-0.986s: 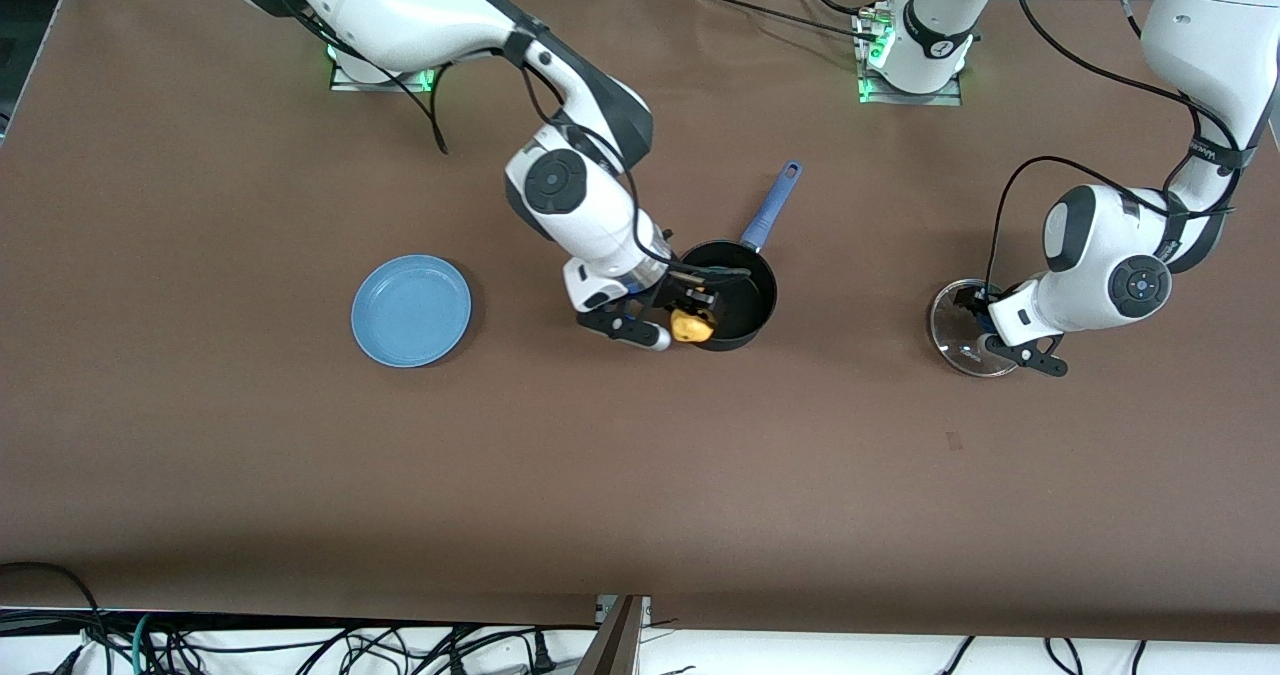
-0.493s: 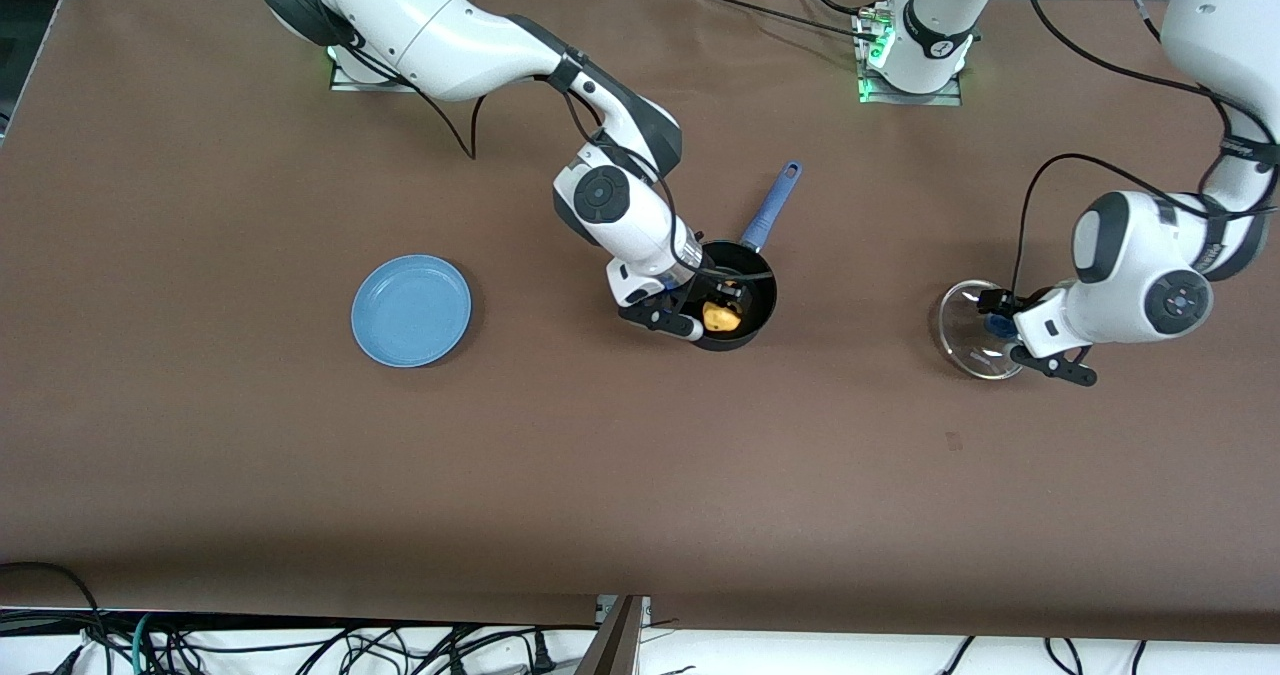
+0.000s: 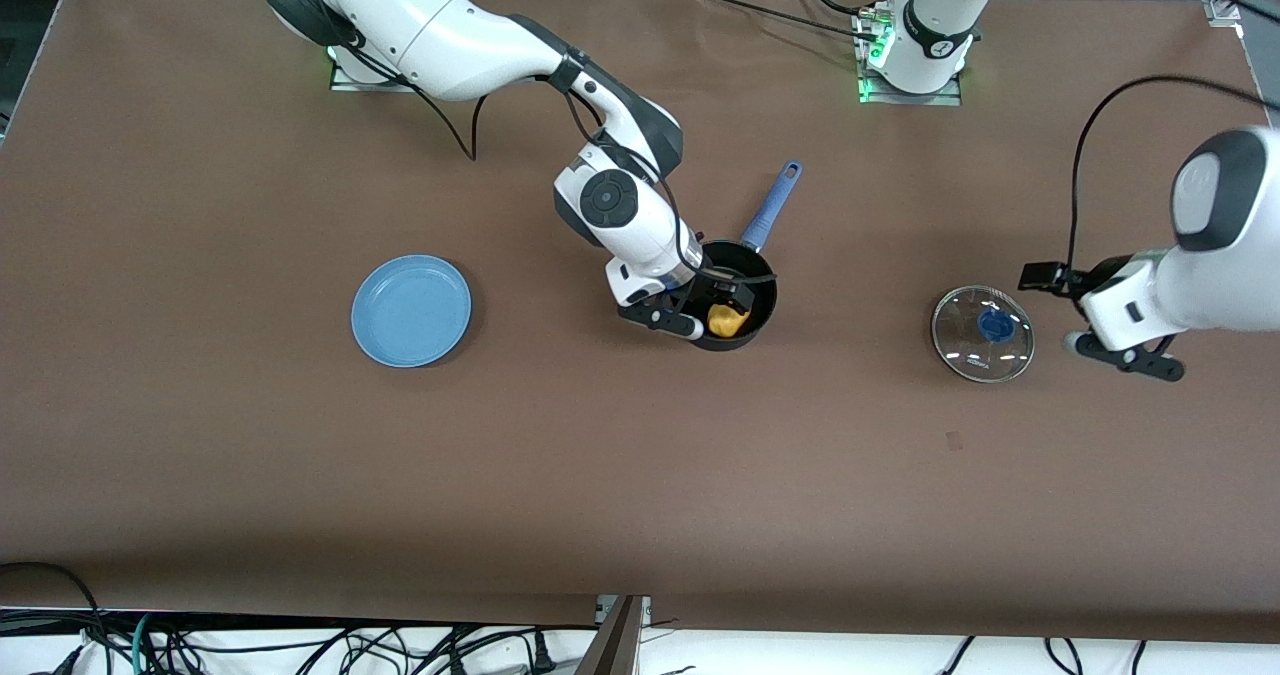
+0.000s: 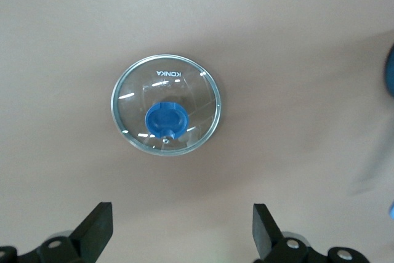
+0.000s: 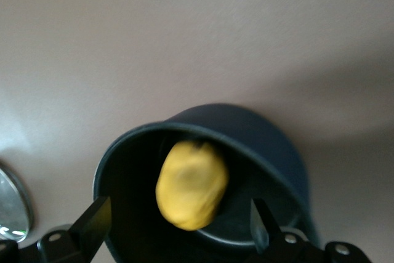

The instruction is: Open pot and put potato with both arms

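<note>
Glass lid (image 4: 165, 105) off the pot (image 3: 738, 295) reads "KONKA".

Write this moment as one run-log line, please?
black saucepan: open, yellow potato inside | right gripper: open, over saucepan | glass lid with blue knob: on table | left gripper: open, beside lid

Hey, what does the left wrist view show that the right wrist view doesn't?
Only the left wrist view shows the whole glass lid lying flat on the table with its blue knob up, and the open left gripper apart from it. Only the right wrist view shows the potato inside the black pot, between the fingers of the open right gripper. Both show the brown table, and the right wrist view catches just an edge of the lid.
</note>
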`<action>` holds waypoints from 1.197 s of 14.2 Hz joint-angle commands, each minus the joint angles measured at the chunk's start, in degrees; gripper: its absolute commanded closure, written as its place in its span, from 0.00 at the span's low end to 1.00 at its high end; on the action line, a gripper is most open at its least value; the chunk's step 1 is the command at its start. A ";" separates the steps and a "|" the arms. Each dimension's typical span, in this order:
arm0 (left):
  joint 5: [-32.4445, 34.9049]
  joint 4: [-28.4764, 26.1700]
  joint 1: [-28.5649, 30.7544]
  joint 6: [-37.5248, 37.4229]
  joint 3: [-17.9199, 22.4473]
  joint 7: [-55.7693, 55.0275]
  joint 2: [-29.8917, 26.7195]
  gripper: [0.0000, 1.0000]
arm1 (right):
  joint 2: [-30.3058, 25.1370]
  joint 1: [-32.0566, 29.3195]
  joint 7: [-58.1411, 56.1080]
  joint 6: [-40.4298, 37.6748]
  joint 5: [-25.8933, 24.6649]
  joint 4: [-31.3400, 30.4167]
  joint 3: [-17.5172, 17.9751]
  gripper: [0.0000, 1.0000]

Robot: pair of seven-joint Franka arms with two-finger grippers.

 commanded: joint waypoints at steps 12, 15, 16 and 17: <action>-6.93 1.19 -0.65 -5.77 -3.48 -5.92 -15.22 0.00 | -32.55 -25.95 -54.04 -55.50 -1.14 -3.19 -7.59 0.00; -7.12 -0.57 -7.29 -5.42 2.90 -6.44 -16.90 0.00 | -40.64 -29.19 -61.75 -57.44 -2.72 -7.87 -11.84 0.00; -7.12 -1.45 -11.77 -5.41 7.72 -6.45 -17.43 0.00 | -42.84 -30.68 -61.75 -57.62 -2.72 -9.01 -11.84 0.00; -7.29 -2.50 -15.90 -5.24 12.64 -6.45 -18.04 0.00 | -44.52 -31.57 -61.92 -57.71 -2.98 -9.72 -11.93 0.00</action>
